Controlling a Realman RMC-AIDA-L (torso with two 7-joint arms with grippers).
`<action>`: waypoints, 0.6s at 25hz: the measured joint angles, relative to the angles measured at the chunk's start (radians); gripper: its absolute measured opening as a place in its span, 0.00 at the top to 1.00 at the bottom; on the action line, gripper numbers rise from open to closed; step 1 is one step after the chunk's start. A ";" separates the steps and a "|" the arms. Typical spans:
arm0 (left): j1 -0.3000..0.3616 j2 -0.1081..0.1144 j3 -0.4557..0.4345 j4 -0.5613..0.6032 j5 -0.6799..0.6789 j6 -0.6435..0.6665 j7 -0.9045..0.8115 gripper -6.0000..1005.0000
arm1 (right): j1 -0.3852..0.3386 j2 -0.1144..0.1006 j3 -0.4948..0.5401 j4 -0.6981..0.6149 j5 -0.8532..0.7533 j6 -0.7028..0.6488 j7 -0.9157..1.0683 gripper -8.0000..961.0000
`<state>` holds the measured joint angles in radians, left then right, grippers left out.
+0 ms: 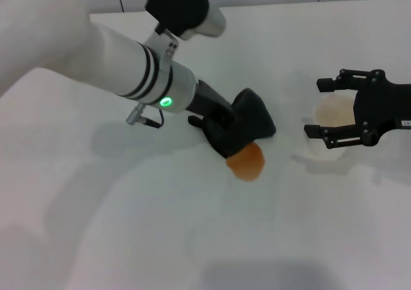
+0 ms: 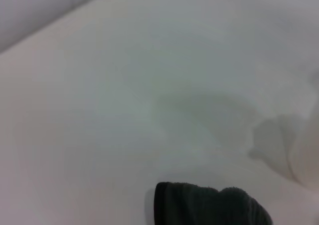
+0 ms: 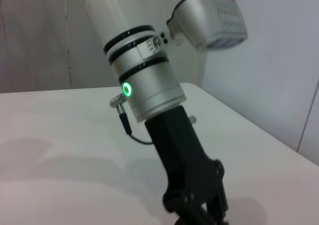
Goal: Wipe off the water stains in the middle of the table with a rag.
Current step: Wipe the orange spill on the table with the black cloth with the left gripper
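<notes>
Left pincer (image 1: 221,133), on the end of the left arm reaching in from the worktop's left side, is closed on the rag (image 1: 247,126) and presses it down onto the worktop (image 1: 128,226) near the middle. The black fingers are mostly buried in the cloth, so only the dark wrist block and part of a finger show in the head view. In the right wrist view the same left pincer (image 3: 199,205) appears from the side, below a grey wrist band with a lit green ring.

The rag is a bunched black cloth lying on the worktop; its near edge touches and partly covers the orange stain (image 1: 247,162), a small rounded translucent blotch just nearer the front edge than the rag. In the left wrist view only a dark folded corner of the rag (image 2: 209,205) shows against the white surface.

Right pincer (image 1: 334,110) hangs open toward the worktop's right edge, well apart from the rag, its black jointed fingers spread on either side of a clear plastic cup (image 1: 334,113) with an orange-tinted inside. The cup stands upright on the worktop.
</notes>
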<state>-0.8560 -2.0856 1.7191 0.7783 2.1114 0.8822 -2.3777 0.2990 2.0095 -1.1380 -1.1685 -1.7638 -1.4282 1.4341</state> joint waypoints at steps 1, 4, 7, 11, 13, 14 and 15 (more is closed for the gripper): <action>-0.007 0.000 0.015 -0.009 -0.002 0.000 0.000 0.92 | 0.000 0.000 0.000 0.000 0.000 0.000 0.000 0.10; -0.031 -0.001 0.051 -0.043 0.000 0.004 -0.005 0.92 | 0.000 0.000 -0.001 0.000 0.001 0.000 0.000 0.10; -0.040 -0.001 0.055 -0.060 0.011 0.008 -0.007 0.92 | 0.000 0.000 -0.002 0.000 0.001 -0.001 0.000 0.11; -0.036 -0.002 0.056 -0.059 0.024 0.008 -0.003 0.92 | 0.000 0.000 -0.002 0.001 0.001 -0.002 0.000 0.11; -0.035 -0.002 0.057 -0.052 0.026 0.010 0.008 0.92 | 0.000 0.000 -0.002 0.001 0.001 -0.002 0.000 0.11; -0.035 -0.001 0.058 -0.049 0.026 0.013 0.015 0.92 | -0.001 0.000 -0.001 0.001 0.001 -0.002 0.000 0.11; -0.036 -0.001 0.058 -0.048 0.026 0.019 0.024 0.92 | -0.001 0.000 0.001 0.001 0.001 -0.002 0.000 0.10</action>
<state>-0.8923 -2.0867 1.7771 0.7305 2.1374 0.9009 -2.3538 0.2975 2.0095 -1.1373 -1.1673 -1.7624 -1.4306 1.4342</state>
